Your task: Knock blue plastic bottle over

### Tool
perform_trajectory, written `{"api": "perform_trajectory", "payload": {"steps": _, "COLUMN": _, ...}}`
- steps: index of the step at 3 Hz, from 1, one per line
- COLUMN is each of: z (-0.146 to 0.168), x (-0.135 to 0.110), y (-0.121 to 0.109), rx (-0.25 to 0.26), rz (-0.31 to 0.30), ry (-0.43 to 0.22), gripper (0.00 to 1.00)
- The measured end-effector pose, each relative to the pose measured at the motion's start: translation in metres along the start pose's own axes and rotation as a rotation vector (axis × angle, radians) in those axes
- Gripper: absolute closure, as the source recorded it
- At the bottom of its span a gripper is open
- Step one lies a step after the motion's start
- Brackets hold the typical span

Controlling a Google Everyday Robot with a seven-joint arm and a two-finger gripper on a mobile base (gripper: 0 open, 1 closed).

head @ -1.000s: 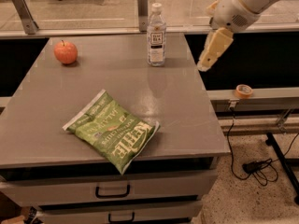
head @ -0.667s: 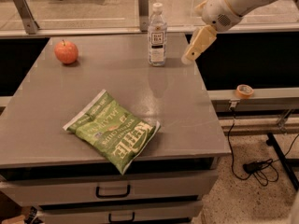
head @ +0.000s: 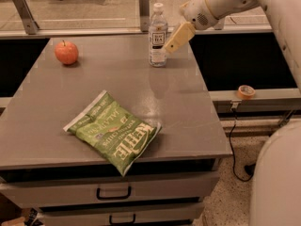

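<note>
The blue plastic bottle (head: 158,36), clear with a white cap and a white label, stands upright at the far edge of the grey table (head: 188,107). My gripper (head: 170,46) reaches in from the upper right on a white arm. Its cream fingers (head: 178,36) point down and left, and their tip is right at the bottle's right side, about at label height.
A red apple (head: 66,52) sits at the far left of the table. A green chip bag (head: 114,132) lies near the front middle. A roll of tape (head: 246,91) rests on a ledge to the right. Drawers are under the table front.
My gripper has moved left, from well right of the table edge to right beside the bottle. The bottle still stands upright in the same place.
</note>
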State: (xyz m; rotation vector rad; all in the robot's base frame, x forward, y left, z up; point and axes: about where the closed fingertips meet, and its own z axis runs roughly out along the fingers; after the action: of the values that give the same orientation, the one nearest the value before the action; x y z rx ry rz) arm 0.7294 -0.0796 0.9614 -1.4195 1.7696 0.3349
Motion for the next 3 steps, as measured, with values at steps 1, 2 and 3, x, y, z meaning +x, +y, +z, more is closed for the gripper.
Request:
{"api": "perform_trajectory", "payload": {"steps": 1, "z": 0.024, "x": -0.010, "y": -0.007, "rx": 0.007, "rz": 0.045, "ry": -0.048, "gripper": 0.00}}
{"api": "perform_trajectory", "payload": {"steps": 2, "z": 0.044, "x": -0.014, "y": -0.013, "rx": -0.002, "rz": 0.096, "ry": -0.090, "gripper": 0.00}}
{"api": "perform_trajectory", "payload": {"steps": 3, "z": 0.053, "x": -0.035, "y": 0.003, "rx": -0.063, "rz": 0.105, "ry": -0.152, "gripper": 0.00}}
